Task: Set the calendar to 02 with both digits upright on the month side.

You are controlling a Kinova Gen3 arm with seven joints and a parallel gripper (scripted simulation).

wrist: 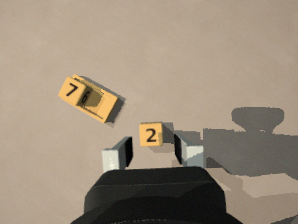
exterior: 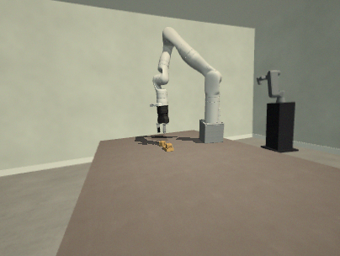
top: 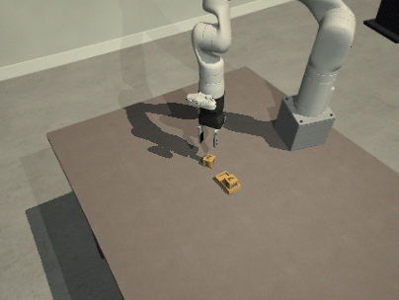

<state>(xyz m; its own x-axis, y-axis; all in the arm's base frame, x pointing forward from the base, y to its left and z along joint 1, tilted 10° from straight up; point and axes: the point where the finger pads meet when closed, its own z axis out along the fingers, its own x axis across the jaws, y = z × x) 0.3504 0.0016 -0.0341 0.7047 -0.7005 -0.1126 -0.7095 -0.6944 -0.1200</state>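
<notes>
The matte brown bench (top: 257, 237) (exterior: 202, 194) (wrist: 210, 55) directly bears an orange calendar tray (top: 221, 181) (wrist: 106, 113) and, near it but apart, an orange number cube (top: 208, 161) (wrist: 150, 134) showing 2 on top. In the wrist view, the tray lies toward ten o'clock from that cube.
</notes>
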